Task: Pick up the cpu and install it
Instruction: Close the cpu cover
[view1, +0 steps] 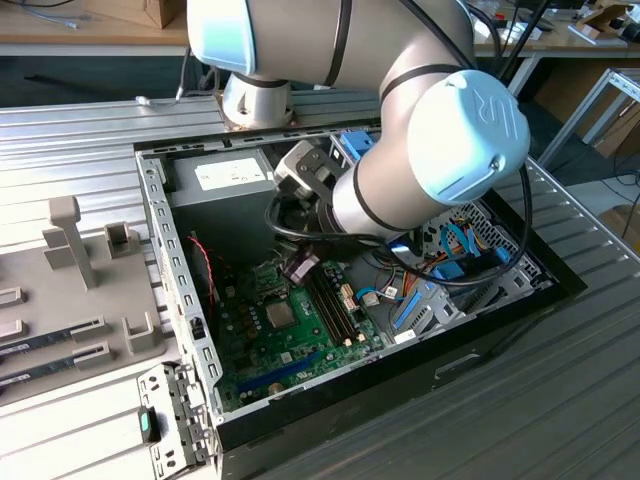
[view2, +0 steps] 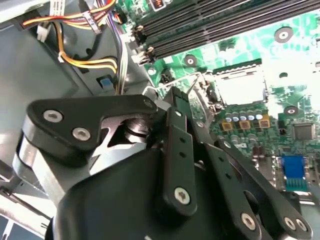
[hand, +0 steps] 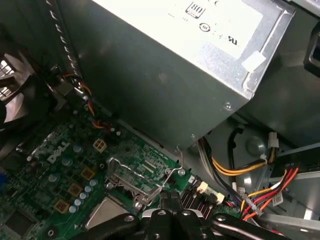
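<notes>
one cpu (view1: 280, 314), one power supply (hand: 165, 65), one motherboard (view1: 262, 352)

Arm (view1: 400, 150): elbow bent, wrist angled downward.
Pincer (hand: 171, 206): points down, fingers (hand: 170, 200) pressed together, nothing between them.

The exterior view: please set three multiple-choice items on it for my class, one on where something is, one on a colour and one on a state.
1. Where does the cpu lie?
A. on the power-supply box
B. on the table outside the case
C. on the motherboard

2. What colour is the motherboard?
A. green
B. red
C. white

3. In what state is the case?
A. shut with its cover on
B. open, with its insides showing
C. standing upright on one end

Key:
1 C, since the small grey square sits flat in the middle of the board.
2 A, since the board shows green around its parts.
3 B, since the board, the cables and the power-supply box are all in plain sight from above.
</notes>
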